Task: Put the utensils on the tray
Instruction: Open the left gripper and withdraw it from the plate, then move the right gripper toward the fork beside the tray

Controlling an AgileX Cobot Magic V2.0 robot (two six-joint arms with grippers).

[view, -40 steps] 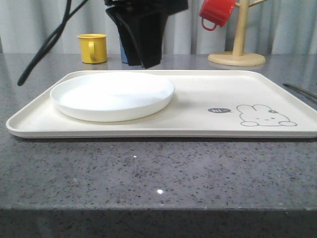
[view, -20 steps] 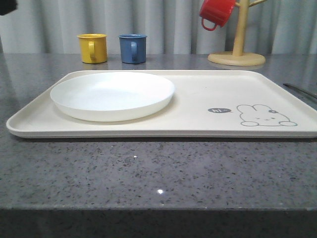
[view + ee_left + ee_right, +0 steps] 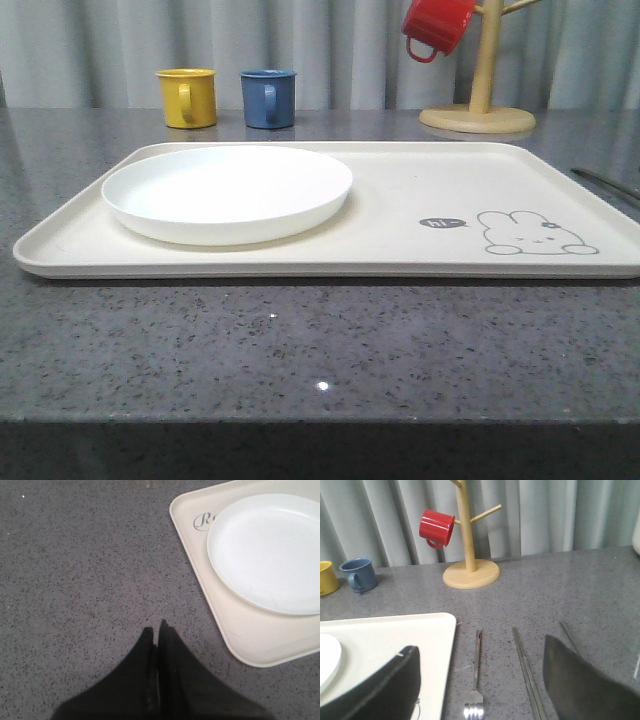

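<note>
We saw the cream tray (image 3: 400, 200) lying flat on the grey speckled counter (image 3: 300, 340), with a round white plate (image 3: 227, 190) resting on its left half. On the tray's right half were the grey rabbit drawing (image 3: 535, 233) and a small dark speech bubble (image 3: 444, 222) just beside it.

The utensils lay on the counter to the right of the tray, none of them on it. In the right wrist view we found the fork (image 3: 475, 682) just beside the tray's edge, the chopsticks (image 3: 527, 675) next to it and apart from it, and one more thin metal handle (image 3: 568, 636) partly hidden behind a finger; we could not tell what it was. From the front, a thin dark strip (image 3: 605, 183) at the right edge marked where they lay.

Our left gripper (image 3: 158, 630) hung over bare counter near the tray's corner, its fingers pressed together on nothing. Our right gripper (image 3: 480, 685) was spread wide, its two dark fingers (image 3: 380, 690) standing on either side of the fork and chopsticks and touching neither.

Along the back we saw a yellow mug (image 3: 188, 97) and a blue mug (image 3: 268, 97) side by side, and a red mug (image 3: 437, 25) hanging on a wooden mug tree (image 3: 480, 100).
</note>
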